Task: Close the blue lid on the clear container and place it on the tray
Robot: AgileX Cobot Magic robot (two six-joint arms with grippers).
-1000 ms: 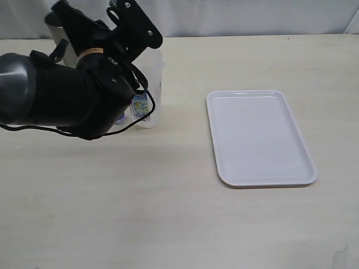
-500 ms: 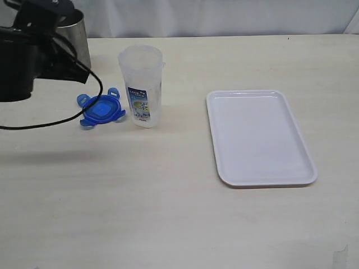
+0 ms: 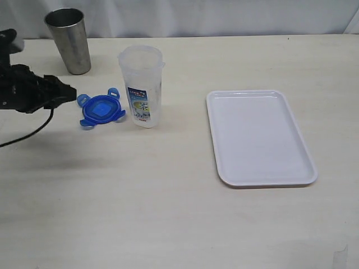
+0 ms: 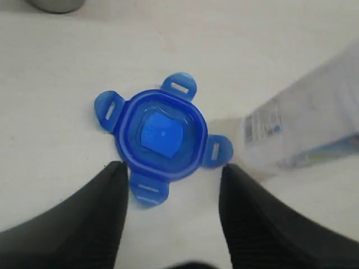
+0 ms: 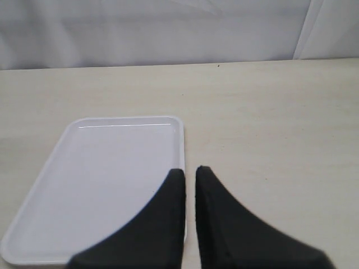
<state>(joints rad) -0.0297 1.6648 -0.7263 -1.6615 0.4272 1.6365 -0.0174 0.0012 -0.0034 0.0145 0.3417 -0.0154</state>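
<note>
Far left: left fingers [image 4: 90,213] spread, nothing in them, hanging well above the counter [image 3: 168,224] just short of the blue lid [image 3: 102,110]. Wrist view has the tips flanking the lid's nearest edge; they don't touch it. Steel cup [image 3: 68,40] stands behind, well apart, not part of this job.

Lid lies flat on the counter with its centre sticker showing and four flaps splayed out. It sits just beside the clear container [image 3: 142,87], on its left, not touching as far as I can see. Container is upright, open-topped, looks empty, label facing the camera.

Handling, my read:
- **Lid:** thin stiff plastic, light and smooth. It lies flush, so there's little edge to get under. The flaps hinge, so a pinch on one would let the lid swing. I'd close across the rigid round body between flaps, or tip one edge up first.
- **Container:** light, tall, narrow, thin clear wall, so tippy and a bit slick. Pressing the lid on off-centre could knock it over. Steady it around mid-height, below the rim, without a hard squeeze.

Right: tray [image 3: 258,137] lies flat with nothing on it, well apart from the container. Right fingers [image 5: 162,224] are pressed together, holding nothing, with the tray ahead of them in the wrist view. They're out of the exterior shot.
</note>
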